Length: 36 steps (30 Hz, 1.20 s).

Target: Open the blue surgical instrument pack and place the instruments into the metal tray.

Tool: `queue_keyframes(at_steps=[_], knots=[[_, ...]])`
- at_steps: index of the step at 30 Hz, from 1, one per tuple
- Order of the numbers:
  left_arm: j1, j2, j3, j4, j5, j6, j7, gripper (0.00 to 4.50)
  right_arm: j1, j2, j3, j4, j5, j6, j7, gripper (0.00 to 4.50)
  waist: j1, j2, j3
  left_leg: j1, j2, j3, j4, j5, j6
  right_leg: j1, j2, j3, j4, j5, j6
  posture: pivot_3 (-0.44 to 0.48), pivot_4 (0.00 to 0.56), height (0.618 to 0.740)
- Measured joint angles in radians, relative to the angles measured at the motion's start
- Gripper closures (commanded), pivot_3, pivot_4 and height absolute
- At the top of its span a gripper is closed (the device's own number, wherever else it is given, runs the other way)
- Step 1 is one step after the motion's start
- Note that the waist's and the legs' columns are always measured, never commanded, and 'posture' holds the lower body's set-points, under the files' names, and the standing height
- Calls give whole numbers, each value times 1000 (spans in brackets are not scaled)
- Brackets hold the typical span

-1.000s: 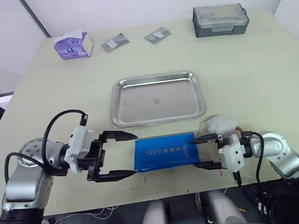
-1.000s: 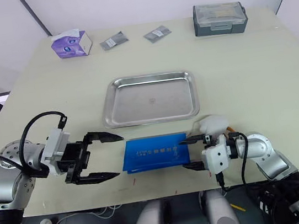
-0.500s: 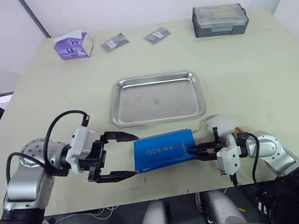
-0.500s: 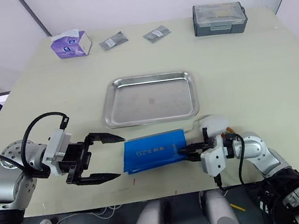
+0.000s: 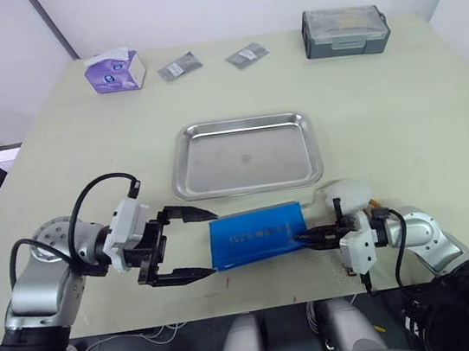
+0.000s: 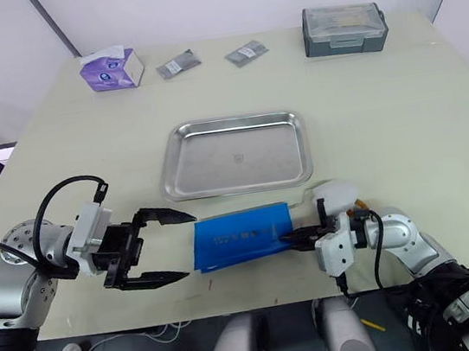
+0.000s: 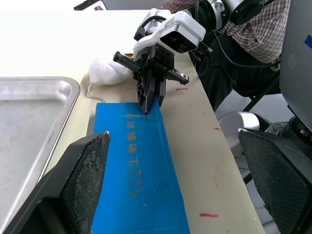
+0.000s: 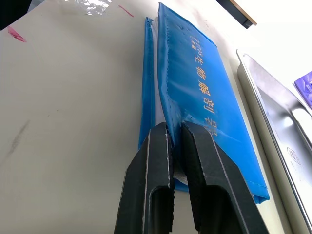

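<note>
Pinching the near right edge of the pack [image 5: 256, 236], the right claw [image 5: 311, 236] is closed on it; the left claw [image 5: 196, 244] gapes wide just beside its other end, with the tray [image 5: 246, 155] beyond both on the bench [image 5: 402, 126]

Blue surgical instrument pack [image 5: 256, 235], closed (gold print up), just before empty metal tray [image 5: 246, 155].

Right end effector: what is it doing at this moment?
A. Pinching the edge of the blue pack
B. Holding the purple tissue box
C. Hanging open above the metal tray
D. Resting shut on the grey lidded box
A. The right end effector has its two black fingers closed on the near edge of the blue surgical instrument pack, which lies on the table in front of the empty metal tray.
</note>
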Motion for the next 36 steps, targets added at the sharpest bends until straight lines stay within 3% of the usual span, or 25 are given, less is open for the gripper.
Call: queue_keyframes(at_steps=[8,18,28,36], knots=[[0,-4,0,0,0,-7,0,0,19,-35,6,-85,168,165,105,4291,1,0,0,0,0,0,0,0,0,0,0,0,0,0,0,0,150,734],[1,-9,0,-28,-18,6,0,0,8,-94,-29,-343,428,722,177,4291,2,0,0,0,0,-1,0,0,0,0,0,0,0,0,0,0,150,734],[1,-16,0,-30,-20,4,2,0,-30,-80,-82,-389,497,997,175,4291,1,0,0,0,0,-1,0,0,0,0,0,0,0,0,0,0,150,734],[-38,-43,0,31,8,-28,7,0,-156,-66,-123,-345,550,1211,178,4291,1,0,0,0,-1,-1,0,0,0,0,0,-1,0,0,0,0,150,734]])
